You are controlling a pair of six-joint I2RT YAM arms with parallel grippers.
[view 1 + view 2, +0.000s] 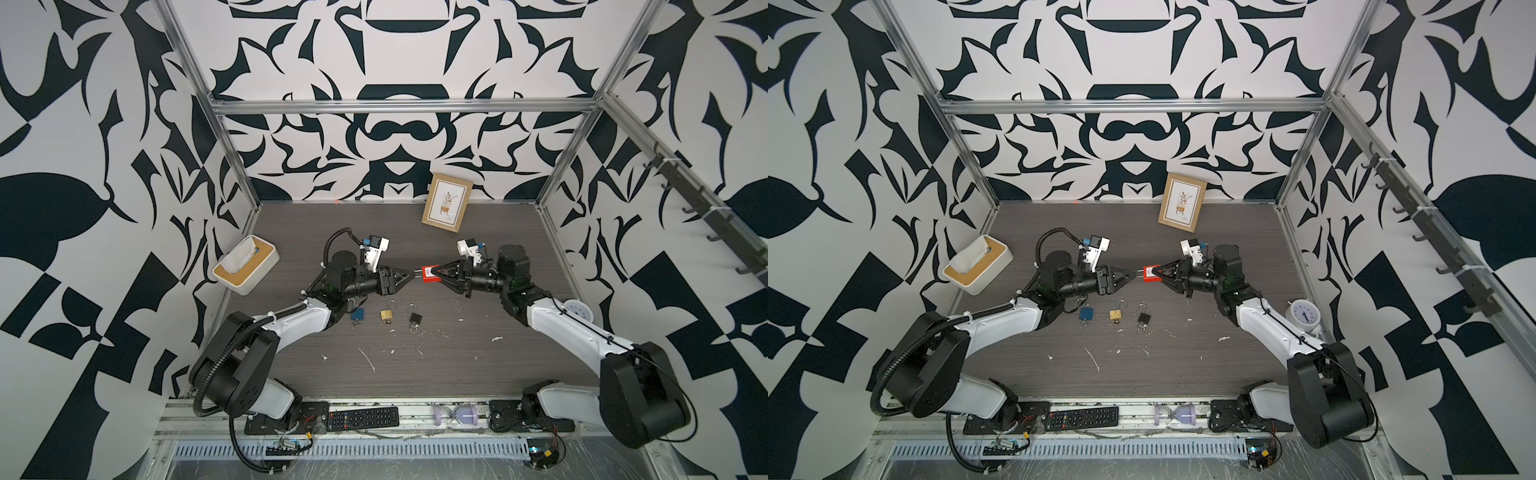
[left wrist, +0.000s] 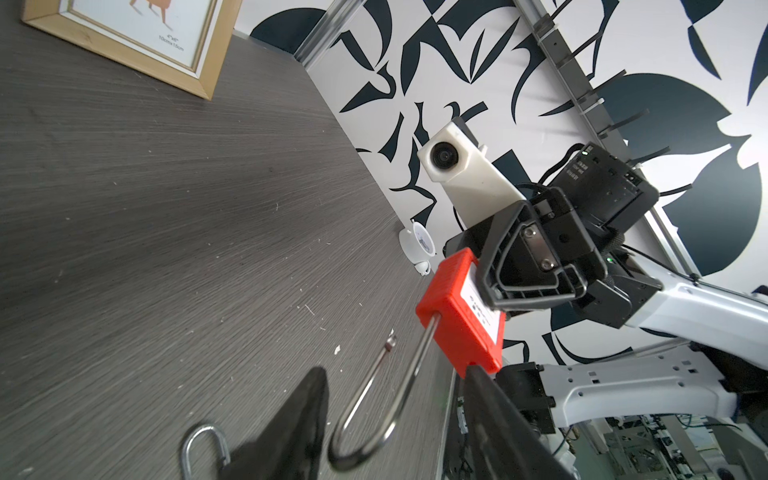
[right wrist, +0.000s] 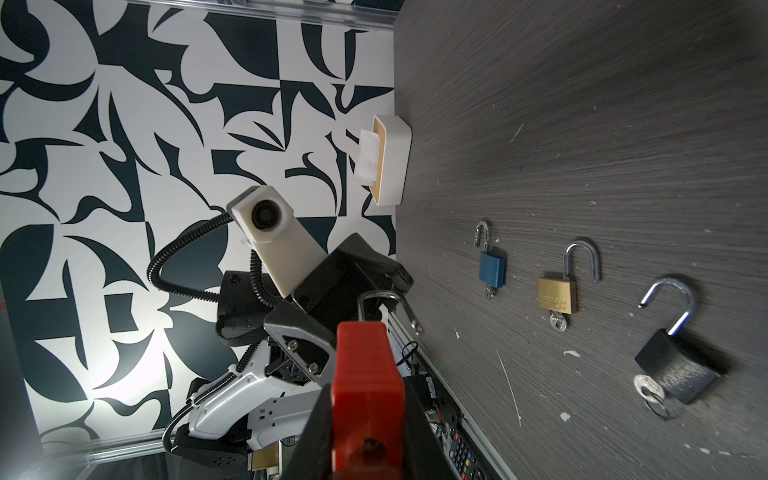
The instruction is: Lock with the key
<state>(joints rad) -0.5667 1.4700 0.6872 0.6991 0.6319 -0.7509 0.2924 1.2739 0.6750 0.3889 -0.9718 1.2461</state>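
- Above the middle of the table (image 1: 415,374), the right gripper (image 1: 434,273) pinches the red padlock (image 1: 427,276) by its body, with the shackle (image 2: 421,357) swung open.
- On your left gripper (image 1: 412,272), the fingers (image 2: 291,424) stand spread astride that shackle. Closing off-centre could twist the padlock out of the pinch and drop it.

Lab cell: aluminium frame (image 1: 399,106), patterned walls (image 1: 104,187)

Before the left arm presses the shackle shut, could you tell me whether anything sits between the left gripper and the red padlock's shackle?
Nothing visible does. The left gripper straddles the open shackle of the red padlock, which the right gripper holds clear of the table.
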